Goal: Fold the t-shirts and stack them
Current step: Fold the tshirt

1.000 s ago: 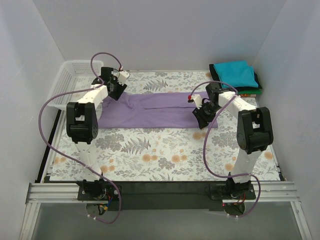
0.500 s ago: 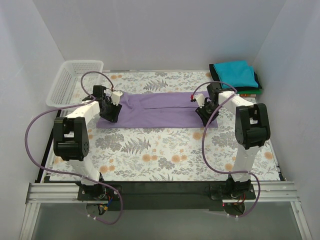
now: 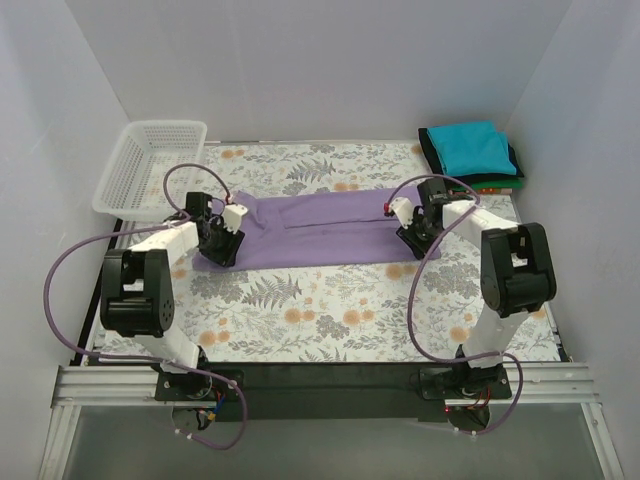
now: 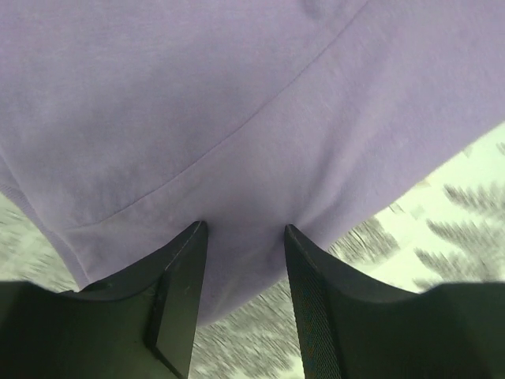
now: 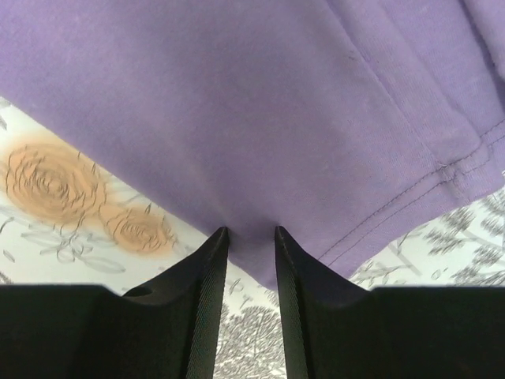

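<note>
Counter [image 3: 330,310], floral cloth. The lavender t-shirt [image 3: 315,228] lies flat as a long band across the middle, left to right, a little nearer the far edge. It sits slightly closer to the near edge than a second ago, with its near hem less straight.

Stack of folded t-shirts [image 3: 470,147], teal on top, at the far right corner: unchanged. White mesh basket [image 3: 150,165] at the far left corner: unchanged, nothing seen in it.

Main change: the left arm has swung from the shirt's far left corner, beside the basket, to its near left corner. The left pincer [image 3: 218,250] now sits low on the near hem. Its wrist view shows the fingers half apart, with a bulge of purple cloth drawn up between them: a pinch on the hem.

Right pincer [image 3: 412,240]: moved little, lowered onto the near right corner of the shirt. The jaws have narrowed over the last second; in the wrist view the gap is slim, with the hem edge pinched in it and creases running toward it.

Judgement: both near corners are in hand. The lengthwise fold, near hem over to far hem, is not yet begun. The lift must be even, or the band will skew.
</note>
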`<state>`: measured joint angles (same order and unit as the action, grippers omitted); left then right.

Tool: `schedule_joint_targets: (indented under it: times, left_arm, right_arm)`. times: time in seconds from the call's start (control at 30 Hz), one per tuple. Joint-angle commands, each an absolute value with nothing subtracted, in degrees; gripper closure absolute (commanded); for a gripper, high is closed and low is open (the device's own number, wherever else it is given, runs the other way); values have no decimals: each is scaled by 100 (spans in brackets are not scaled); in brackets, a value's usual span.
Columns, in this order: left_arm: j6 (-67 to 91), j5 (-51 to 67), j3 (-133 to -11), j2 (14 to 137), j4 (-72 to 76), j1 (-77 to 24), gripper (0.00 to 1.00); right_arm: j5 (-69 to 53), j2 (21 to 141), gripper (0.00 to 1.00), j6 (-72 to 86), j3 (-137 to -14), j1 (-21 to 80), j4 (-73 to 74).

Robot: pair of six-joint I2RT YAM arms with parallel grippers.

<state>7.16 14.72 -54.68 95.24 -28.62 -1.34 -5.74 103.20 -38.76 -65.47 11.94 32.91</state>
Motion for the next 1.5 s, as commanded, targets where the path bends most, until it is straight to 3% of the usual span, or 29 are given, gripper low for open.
schedule_joint_targets:
  times: [0.0, 0.23, 0.37, 0.43, 0.7, 1.0, 1.2, 1.47]
  left_arm:
    - [519, 1766, -5054, 9001, -3884, -149, 58]
    - [378, 2477, -4965, 8122, -5140, -158, 57]
    - [764, 3214, -6016, 7901, -5353, -114, 54]
    - [1167, 3426, -6824, 8364, -5187, -114, 53]
    - [2504, 3410, -8742, 10255, -4255, -44, 51]
    - [3111, 3428, -9404, 11302, -3692, 193, 51]
    - [3313, 3498, -9808, 11829, -3718, 264, 50]
    - [3243, 3630, -9791, 11997, -3771, 264, 51]
  right_arm:
    - [-61, 10302, 63, -4192, -5688, 1099, 4025]
    - [-509, 9117, 65, -4622, -5053, 1090, 4948]
    - [-1937, 8999, 52, -4204, -6290, 1142, 5326]
    - [-2746, 9499, 52, -3643, -8068, 1300, 5440]
    - [-4112, 11335, 54, -1584, -10370, 2091, 4292]
    - [-3861, 12294, 53, 939, -10283, 2987, 1252]
    - [-3657, 13304, 55, 1661, -10985, 3506, 765]
    - [-3261, 13790, 55, 1784, -11180, 3779, 580]
